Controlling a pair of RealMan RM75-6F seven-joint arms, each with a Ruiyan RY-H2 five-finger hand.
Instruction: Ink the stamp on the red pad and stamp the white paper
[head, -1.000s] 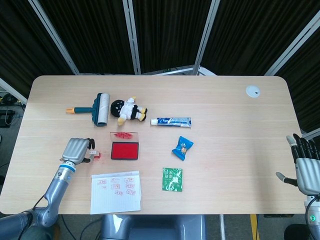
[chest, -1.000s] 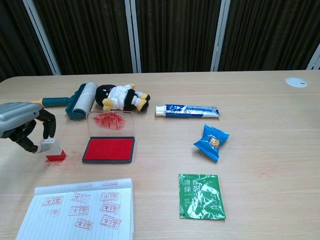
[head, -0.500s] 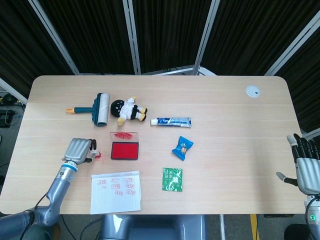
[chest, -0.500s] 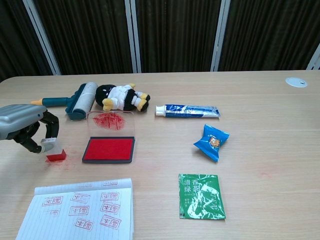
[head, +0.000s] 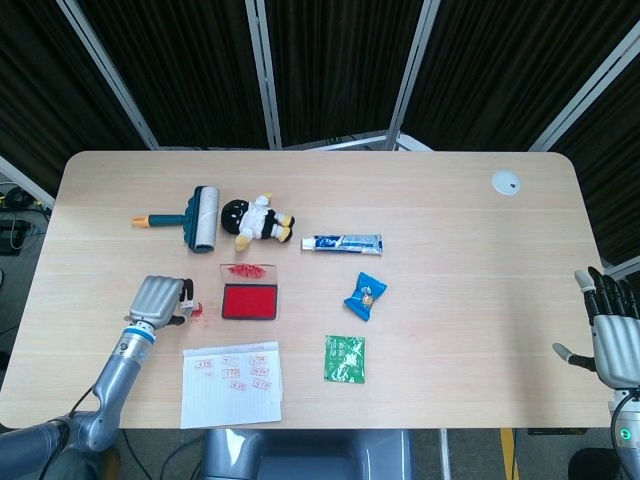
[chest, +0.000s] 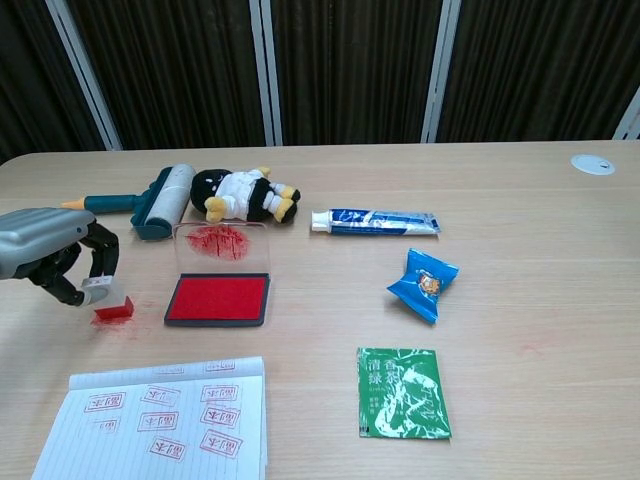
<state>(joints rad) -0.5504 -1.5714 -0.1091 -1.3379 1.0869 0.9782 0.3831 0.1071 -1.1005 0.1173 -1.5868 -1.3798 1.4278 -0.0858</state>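
Red-based stamp: a small block stamp with a clear top and red base (chest: 111, 303) sits on the wooden table (head: 450, 200) just left of the ink pad, over a faint red smear.
Left hand: the grey left hand (chest: 48, 255) curls over the stamp from the left, its dark fingertips (chest: 100, 262) pinching the stamp's clear top.
Ink pad: a red ink pad in a black tray (chest: 218, 298) lies open, its clear lid (chest: 221, 246), smudged red, standing up along the far edge.
Paper: a white lined sheet (chest: 160, 420) lies at the near edge of the table, in front of the stamp and pad, already bearing several red stamp marks.
Right hand: the black-fingered right hand (head: 606, 330) hangs off the table's right edge, fingers spread and holding nothing.
Far side: a lint roller with a teal handle (chest: 150, 201) lies just left of a black-and-white plush doll (chest: 245, 196); a blue-and-white tube (chest: 374, 222) lies to their right.
Middle: a blue snack packet (chest: 423, 284) and, nearer, a flat green sachet (chest: 402, 391).
Corner: a small white disc (head: 506, 182) near the far right corner.
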